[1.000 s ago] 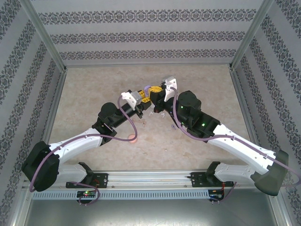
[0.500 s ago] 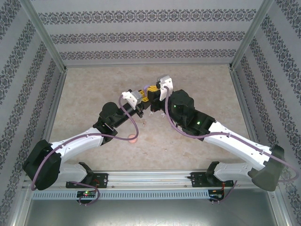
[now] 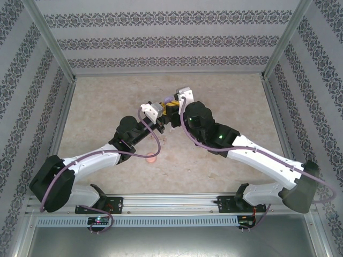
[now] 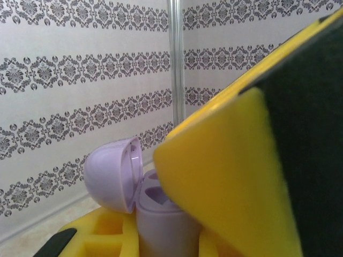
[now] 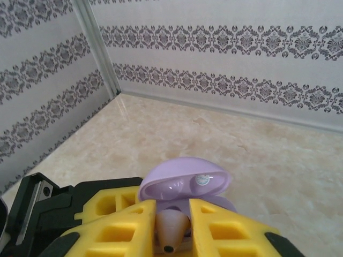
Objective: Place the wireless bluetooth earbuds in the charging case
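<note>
Precariously, left gripper (image 3: 160,116) clenched the open case (image 4: 161,214), right gripper (image 5: 170,217) pinched an earbud (image 5: 170,229) above it; an off-centre release could drop it outside.

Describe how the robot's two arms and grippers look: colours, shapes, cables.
The left arm and right arm have white links and rounded black joints, each trailed by a purple cable. The left gripper and right gripper have blocky yellow cellular fingers.
</note>
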Motion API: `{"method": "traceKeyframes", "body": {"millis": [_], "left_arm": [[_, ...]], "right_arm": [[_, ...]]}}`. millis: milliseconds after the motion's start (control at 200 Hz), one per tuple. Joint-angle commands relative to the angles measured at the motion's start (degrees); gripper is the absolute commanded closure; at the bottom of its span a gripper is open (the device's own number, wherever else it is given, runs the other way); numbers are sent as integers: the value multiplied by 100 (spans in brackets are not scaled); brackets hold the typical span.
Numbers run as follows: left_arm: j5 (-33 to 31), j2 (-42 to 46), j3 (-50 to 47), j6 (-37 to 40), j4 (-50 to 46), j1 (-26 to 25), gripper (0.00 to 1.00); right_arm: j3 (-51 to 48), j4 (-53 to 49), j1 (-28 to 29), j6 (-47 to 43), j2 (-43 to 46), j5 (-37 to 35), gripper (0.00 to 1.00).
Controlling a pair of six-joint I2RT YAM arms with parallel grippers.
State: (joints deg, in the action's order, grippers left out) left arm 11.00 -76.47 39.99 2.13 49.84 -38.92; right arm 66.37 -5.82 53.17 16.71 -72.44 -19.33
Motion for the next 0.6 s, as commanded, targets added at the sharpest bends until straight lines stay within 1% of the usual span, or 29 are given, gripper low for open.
{"method": "traceKeyframes", "body": {"millis": [0,350,595], "left_arm": [[-52,-1,47,-173,947,-2,100],[-82,-61,-3,-187,975,-2,100],[-65,-64,-38,-195,989,-2,100]], "right_arm": [[50,-545,140,279,-176,158,76],[693,-1021,141,507,-364,26,53],[1227,-1458,64,910,-402,88,36]]}}
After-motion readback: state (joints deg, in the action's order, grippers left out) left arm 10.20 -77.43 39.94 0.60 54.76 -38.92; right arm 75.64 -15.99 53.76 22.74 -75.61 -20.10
